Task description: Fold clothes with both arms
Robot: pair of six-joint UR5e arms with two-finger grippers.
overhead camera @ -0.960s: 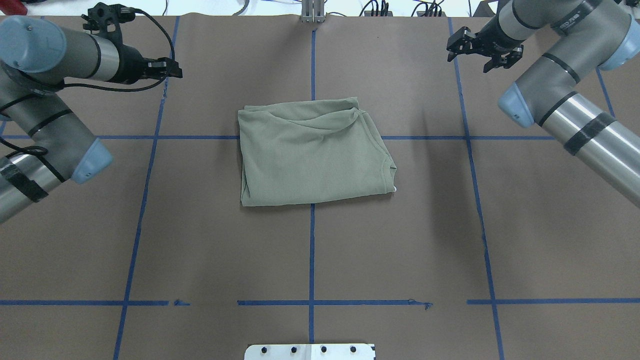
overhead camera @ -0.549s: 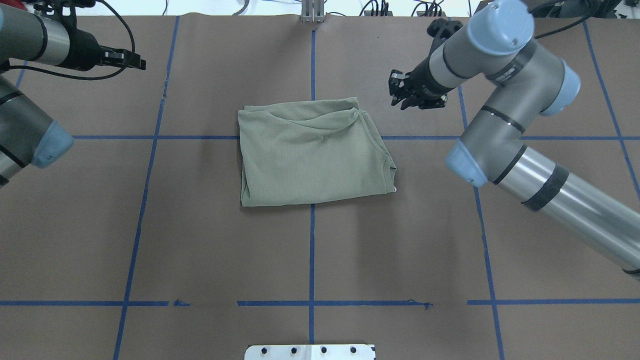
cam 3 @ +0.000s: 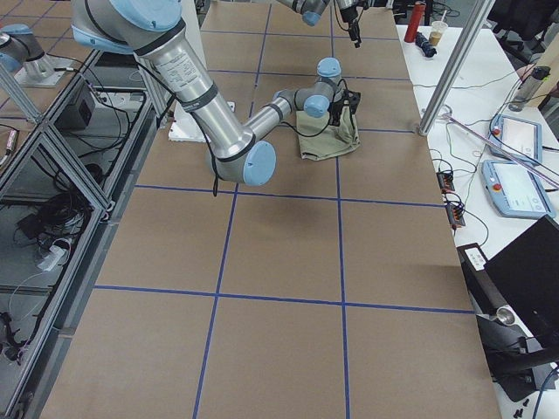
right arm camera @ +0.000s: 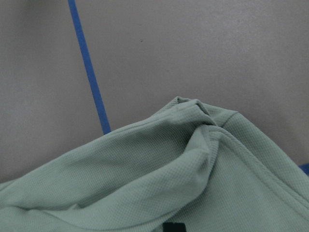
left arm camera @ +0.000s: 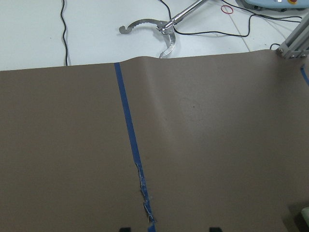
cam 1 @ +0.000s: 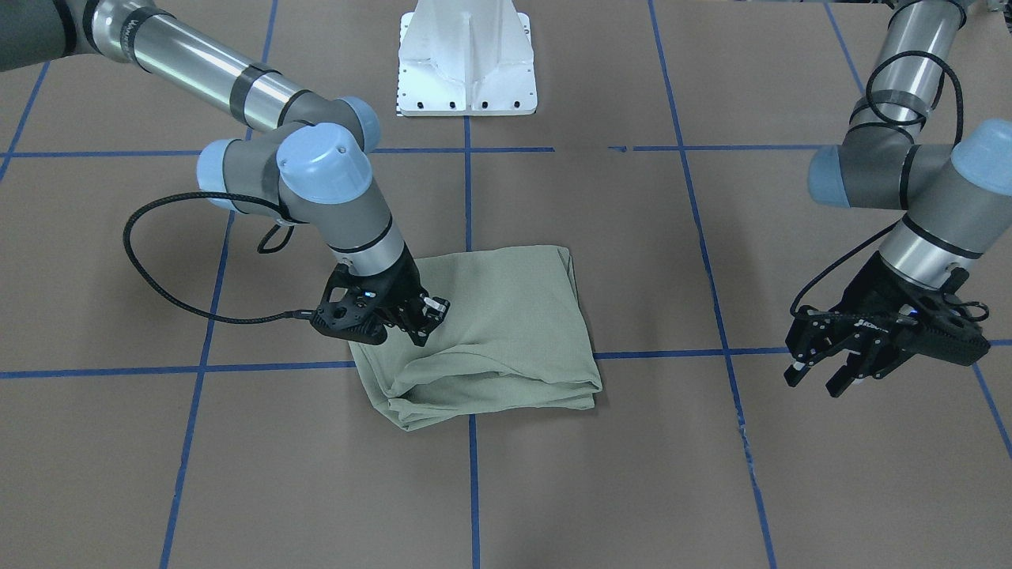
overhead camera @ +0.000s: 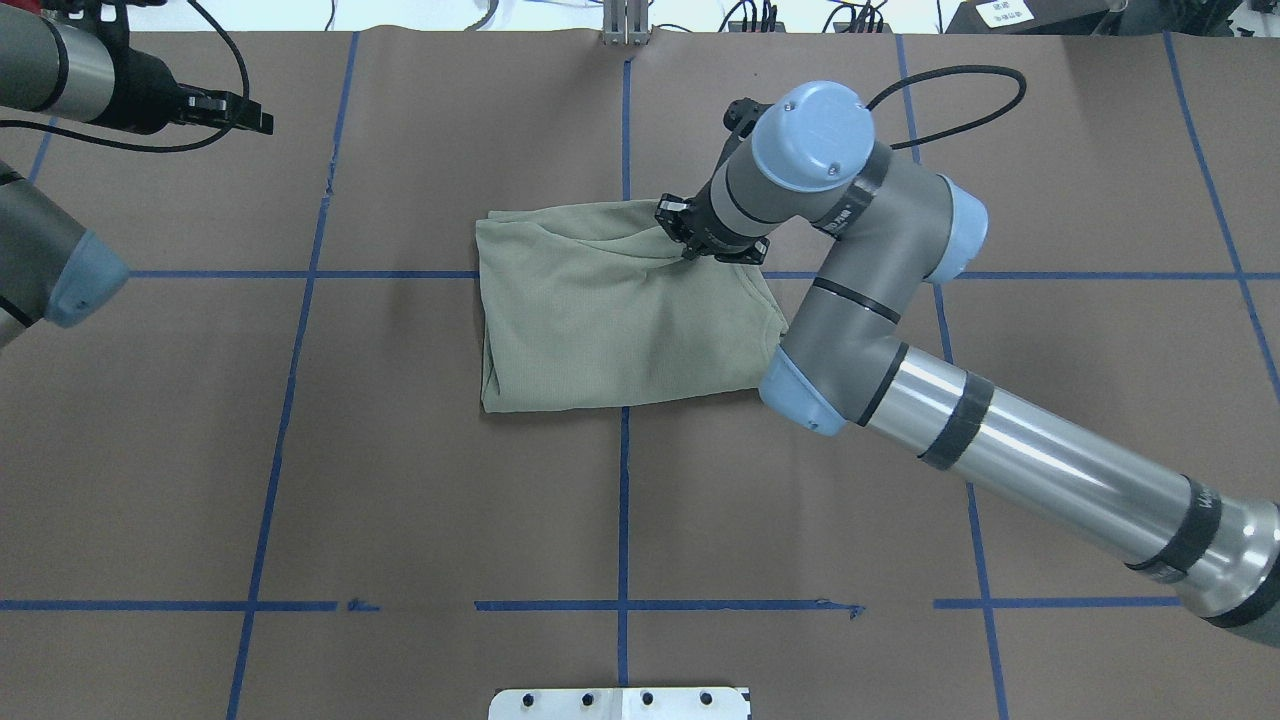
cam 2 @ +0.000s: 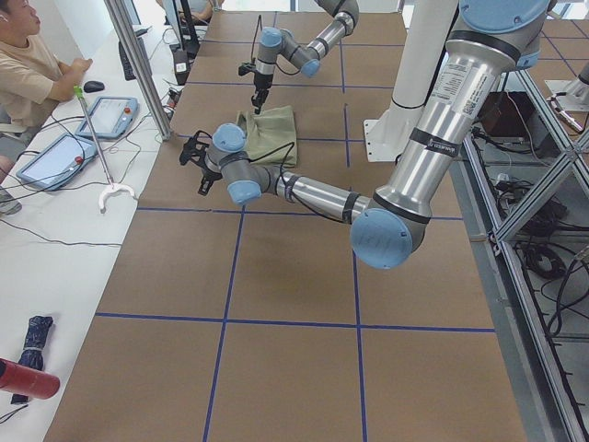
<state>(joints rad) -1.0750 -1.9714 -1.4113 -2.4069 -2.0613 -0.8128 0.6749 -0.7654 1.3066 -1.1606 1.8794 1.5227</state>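
Note:
The sage-green shirt (overhead camera: 610,320) lies folded into a rough rectangle at the table's middle, also in the front view (cam 1: 506,324). My right gripper (overhead camera: 688,240) is down at the shirt's far right corner, over a raised fold (right arm camera: 193,121). In the right wrist view its fingertips (right arm camera: 175,227) show as one black block, so it is shut. I see no cloth between them. From the front, the right gripper (cam 1: 425,320) hovers over the cloth, inside its edge. My left gripper (overhead camera: 258,115) hangs open over bare paper at the far left, well away from the shirt (cam 1: 814,379).
Brown paper with blue tape lines (overhead camera: 623,500) covers the table. The white base pedestal (cam 1: 466,63) stands at the robot's side. A metal post (cam 2: 138,74), tablets and a seated person (cam 2: 28,64) are beyond the far edge. A grabber tool (left arm camera: 154,26) lies past the paper.
My right arm has swung in from the far right and come down over the shirt's far right corner, its fingers closing on the way. My left gripper drew back to the far left. The shirt has not shifted.

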